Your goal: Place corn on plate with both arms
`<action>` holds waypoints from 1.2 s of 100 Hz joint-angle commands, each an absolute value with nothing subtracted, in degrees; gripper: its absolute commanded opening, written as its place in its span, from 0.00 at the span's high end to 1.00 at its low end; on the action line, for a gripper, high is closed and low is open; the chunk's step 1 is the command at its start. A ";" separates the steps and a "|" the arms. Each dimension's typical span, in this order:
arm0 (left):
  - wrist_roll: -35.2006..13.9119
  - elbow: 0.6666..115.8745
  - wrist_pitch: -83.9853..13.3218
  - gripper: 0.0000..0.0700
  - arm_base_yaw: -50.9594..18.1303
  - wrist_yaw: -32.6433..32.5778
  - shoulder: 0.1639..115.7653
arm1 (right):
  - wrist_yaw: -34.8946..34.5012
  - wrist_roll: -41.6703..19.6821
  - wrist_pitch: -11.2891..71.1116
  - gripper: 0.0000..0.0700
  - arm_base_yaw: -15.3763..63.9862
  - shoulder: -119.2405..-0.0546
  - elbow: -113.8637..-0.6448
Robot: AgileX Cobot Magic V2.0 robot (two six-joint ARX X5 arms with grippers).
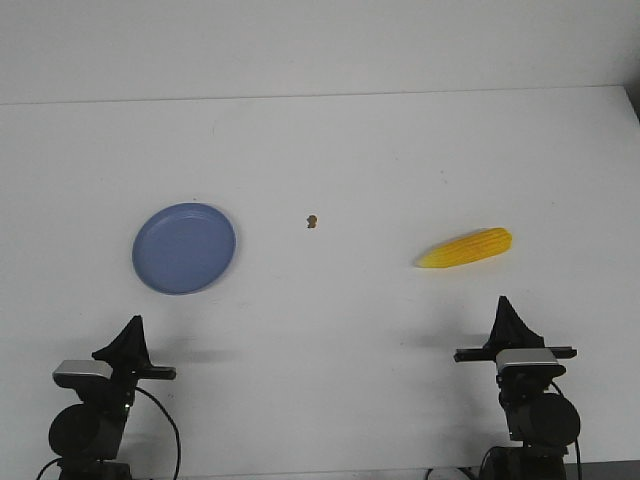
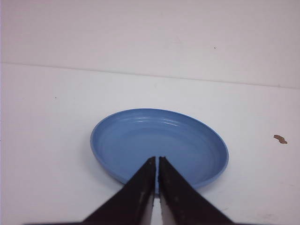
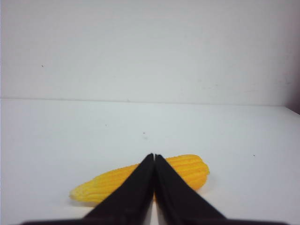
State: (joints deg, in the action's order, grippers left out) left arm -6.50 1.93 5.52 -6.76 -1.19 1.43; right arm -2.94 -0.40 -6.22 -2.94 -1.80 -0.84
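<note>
The yellow corn (image 1: 466, 247) lies on the white table at the right, pointed end toward the left. It also shows in the right wrist view (image 3: 112, 183), beyond the fingertips. The blue plate (image 1: 184, 248) sits at the left, empty, and also shows in the left wrist view (image 2: 117, 136). My left gripper (image 1: 133, 325) is shut and empty, near the table's front edge, short of the plate; it shows in the left wrist view (image 2: 156, 159). My right gripper (image 1: 504, 305) is shut and empty, short of the corn; it shows in the right wrist view (image 3: 154, 156).
A small brown speck (image 1: 312, 221) lies on the table between plate and corn, also in the left wrist view (image 2: 280, 138). The table's far edge meets a white wall.
</note>
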 commanded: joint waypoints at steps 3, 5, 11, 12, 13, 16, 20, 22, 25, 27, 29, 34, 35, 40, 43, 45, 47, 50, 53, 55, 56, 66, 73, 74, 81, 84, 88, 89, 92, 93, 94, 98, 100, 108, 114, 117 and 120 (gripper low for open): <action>-5.58 0.97 6.09 0.98 -6.76 -1.10 1.37 | -3.01 -0.16 -6.83 0.99 -2.85 -1.69 -0.73; -5.58 0.97 6.09 0.98 -6.76 -1.10 1.37 | -3.01 -0.16 -6.81 0.99 -2.85 -1.69 -0.73; -5.58 0.97 6.09 0.98 -6.76 -1.10 1.37 | -3.01 -0.16 -6.83 0.99 -2.85 -1.69 -0.73; -5.58 0.97 6.09 0.98 -6.76 -1.10 1.37 | -3.01 -0.16 -6.81 0.99 -2.85 -1.69 -0.73; -5.58 0.97 6.09 0.98 -6.76 -1.10 1.37 | -3.01 -0.16 -6.83 0.99 -2.85 -1.69 -0.73; -5.58 0.97 6.09 0.98 -6.76 -1.10 1.37 | -3.01 -0.16 -6.83 0.99 -2.85 -1.69 -0.73; -5.58 0.97 6.09 0.98 -6.76 -1.10 1.37 | -3.01 -0.16 -6.81 0.99 -2.85 -1.69 -0.73; -5.58 0.97 6.09 0.98 -6.76 -1.10 1.37 | -3.01 -0.16 -6.83 0.99 -2.85 -1.69 -0.73; -5.58 0.97 6.09 0.98 -6.76 -1.10 1.37 | -3.01 -0.16 -6.81 0.99 -2.85 -1.69 -0.73; -5.58 0.97 6.09 0.98 -6.76 -1.10 1.37 | -3.01 -0.16 -6.81 0.99 -2.85 -1.69 -0.73; -5.58 0.97 6.09 0.98 -6.76 -1.10 1.37 | -3.01 -0.16 -6.81 0.99 -2.85 -1.69 -0.73; -5.58 0.97 6.09 0.98 -6.76 -1.10 1.37 | -3.01 -0.16 -6.81 0.99 -2.85 -1.69 -0.73; -5.61 0.97 6.09 0.98 -6.76 -1.10 1.37 | -3.01 -0.16 -6.81 0.99 -2.85 -1.69 -0.73; -5.61 0.97 6.09 0.98 -6.76 -1.10 1.37 | -3.01 -0.16 -6.81 0.99 -2.85 -1.69 -0.73; -5.61 0.97 6.09 0.98 -6.76 -1.10 1.37 | -3.01 -0.16 -6.81 0.99 -2.85 -1.69 -0.73; -5.61 0.97 6.09 0.98 -6.76 -1.10 1.37 | -3.01 -0.16 -6.83 0.99 -2.85 -1.69 -0.73; -5.61 0.97 6.09 0.98 -6.76 -1.10 1.37 | -3.01 -0.16 -6.81 0.99 -2.85 -1.69 -0.73; -5.61 0.97 6.11 0.98 -6.76 -1.10 1.37 | -3.01 -0.16 -6.81 0.99 -2.85 -1.69 -0.73; -5.58 0.97 6.15 0.98 -6.76 -1.10 1.37 | -3.01 -0.16 -6.81 0.99 -2.85 -1.69 -0.73; -5.58 0.97 6.24 0.98 -6.76 -1.10 1.37 | -3.01 -0.16 -6.81 0.99 -2.85 -1.69 -0.73; -5.58 0.97 6.31 0.98 -6.76 -1.10 1.37 | -3.01 -0.16 -6.81 0.99 -2.85 -1.69 -0.73; -5.63 1.06 6.81 0.98 -6.76 -1.10 1.37 | -3.03 -0.21 -6.92 0.99 -2.85 -1.69 -0.73; -5.72 1.63 6.90 0.98 -6.76 -1.10 1.37 | -3.18 0.19 -8.67 0.99 -2.85 -1.69 -0.73; -5.74 1.76 6.90 0.98 -6.76 -1.10 1.37 | -3.18 0.30 -9.02 0.99 -2.85 -1.69 -0.73; -6.90 3.18 6.83 0.98 -6.76 -1.21 1.39 | -3.03 -0.86 -11.64 0.99 -2.87 -1.63 -0.75; -7.99 4.19 6.66 0.98 -6.76 -1.48 1.43 | -3.05 -1.34 -12.62 0.99 -2.90 -1.58 -0.80; -8.95 5.48 6.07 0.98 -6.76 -1.74 1.45 | -3.14 -2.02 -13.67 0.99 -2.90 -1.61 -1.10; -9.32 6.13 5.72 0.98 -6.76 -1.76 1.45 | -3.14 -2.15 -13.67 0.99 -2.90 -1.61 -1.26; -9.93 7.22 5.08 0.98 -6.76 -1.76 1.58 | -3.20 -2.22 -13.26 0.99 -2.81 -1.61 -1.91; -10.20 7.97 4.69 0.98 -6.76 -1.78 1.76 | -3.29 -2.22 -13.04 0.99 -2.79 -1.61 -2.20; -10.26 8.23 4.54 0.98 -6.76 -1.76 1.83 | -3.31 -2.20 -12.71 0.99 -2.74 -1.61 -2.50; -10.55 10.35 3.27 0.98 -6.76 -1.78 2.57 | -3.29 -2.20 -10.61 0.99 -2.68 -1.61 -4.08; -10.72 11.88 2.15 0.98 -6.76 -1.80 3.16 | -3.29 -2.20 -9.23 0.99 -2.68 -1.61 -5.02; -11.49 17.15 -1.96 0.98 -6.76 -2.00 6.15 | -3.03 -2.13 -2.92 0.99 -2.70 -2.39 -9.50; -11.49 22.13 -6.09 0.98 -6.76 -2.00 9.69 | -2.98 -2.13 2.57 0.99 -2.70 -3.84 -13.58; -11.49 25.43 -8.91 0.98 -6.76 -2.00 12.23 | -2.96 -2.09 5.37 0.99 -2.70 -4.82 -15.81; -11.49 28.45 -11.55 0.98 -6.76 -2.00 14.57 | -2.98 -2.09 7.99 0.99 -2.70 -6.07 -18.11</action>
State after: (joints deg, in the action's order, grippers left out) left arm -10.72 22.55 -7.46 -6.76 -1.67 10.46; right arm -3.01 -1.39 3.46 -2.70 -4.14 -14.20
